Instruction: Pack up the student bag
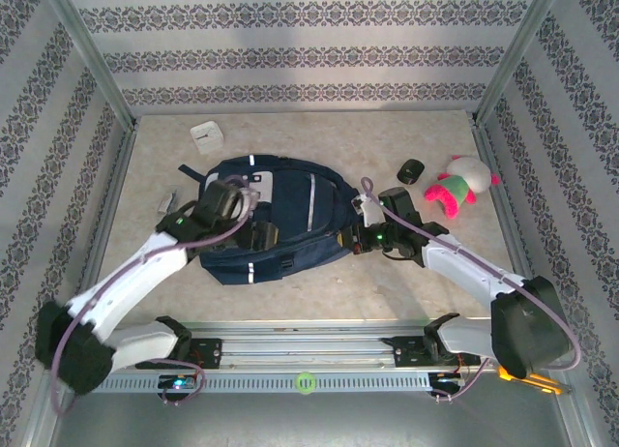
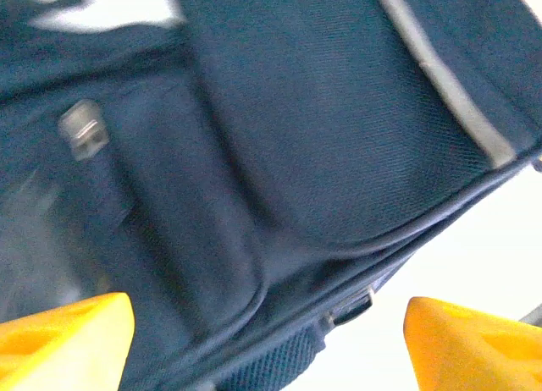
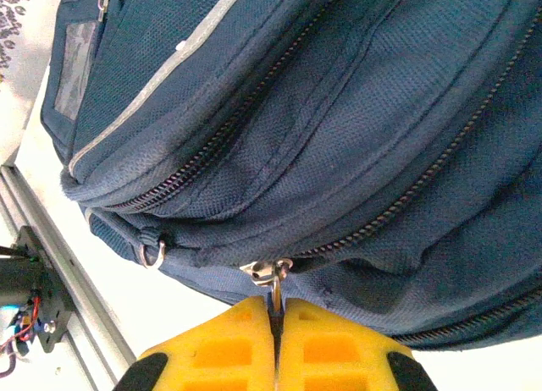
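Observation:
The student bag (image 1: 290, 224), a navy backpack with pale stripes, lies flat in the middle of the table. My left gripper (image 1: 235, 201) hovers over its lower left part. In the left wrist view that gripper (image 2: 269, 357) is open, its yellow fingertips (image 2: 68, 340) far apart over blurred blue fabric (image 2: 322, 137) near the bag's edge. At the bag's right edge my right gripper (image 1: 356, 237) is shut. In the right wrist view its yellow jaws (image 3: 275, 311) pinch a metal zipper pull (image 3: 276, 281) on the bag's (image 3: 339, 137) main zip.
A white box (image 1: 208, 137) stands behind the bag at the left. A black object (image 1: 411, 171) and a pink, green and white plush toy (image 1: 462, 186) lie at the right. A small grey item (image 1: 169, 201) rests left of the bag. Patterned walls enclose the table.

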You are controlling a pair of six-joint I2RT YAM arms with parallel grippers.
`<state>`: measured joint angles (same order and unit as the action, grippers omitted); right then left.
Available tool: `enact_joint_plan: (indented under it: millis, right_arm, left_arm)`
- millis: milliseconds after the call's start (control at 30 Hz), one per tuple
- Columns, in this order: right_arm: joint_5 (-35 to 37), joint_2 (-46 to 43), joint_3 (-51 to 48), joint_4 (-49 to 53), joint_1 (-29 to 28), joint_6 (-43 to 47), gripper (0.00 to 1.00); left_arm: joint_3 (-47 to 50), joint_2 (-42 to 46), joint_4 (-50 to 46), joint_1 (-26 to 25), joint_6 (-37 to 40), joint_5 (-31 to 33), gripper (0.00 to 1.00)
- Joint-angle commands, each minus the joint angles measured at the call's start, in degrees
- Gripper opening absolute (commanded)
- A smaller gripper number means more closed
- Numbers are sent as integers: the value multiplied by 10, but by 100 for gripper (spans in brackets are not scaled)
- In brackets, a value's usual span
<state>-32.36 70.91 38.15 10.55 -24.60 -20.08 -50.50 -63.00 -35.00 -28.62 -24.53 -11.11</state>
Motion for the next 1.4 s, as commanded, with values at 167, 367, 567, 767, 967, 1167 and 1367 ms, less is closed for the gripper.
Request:
enact_joint_plan:
  millis: [167,367,567,767,967,1167,1367]
  right_arm:
    - [33,-18,-17,17,-24,-8,0]
    - [56,-28,-23,10,-71,-18,0]
    - [88,-55,-48,-27,-158,-65,0]
    - [121,-38,-42,-41,-232,-97,0]
    - [115,-35,-30,-26,-225,-95,0]
    - [56,-34,-27,-24,-196,-90,0]
    - [43,-37,-27,-21,-183,-90,0]
  left_arm:
    - [185,189,36,10,-292,143,82]
    - [193,101,127,25,-261,113,85]
    - [156,-12,194,84,-206,72,87]
    - [91,-122,276,152,-141,40,88]
    - [24,-137,253,155,7,-24,94]
    - [70,-15,219,122,278,-57,88]
    - [83,20,153,2,531,-98,86]
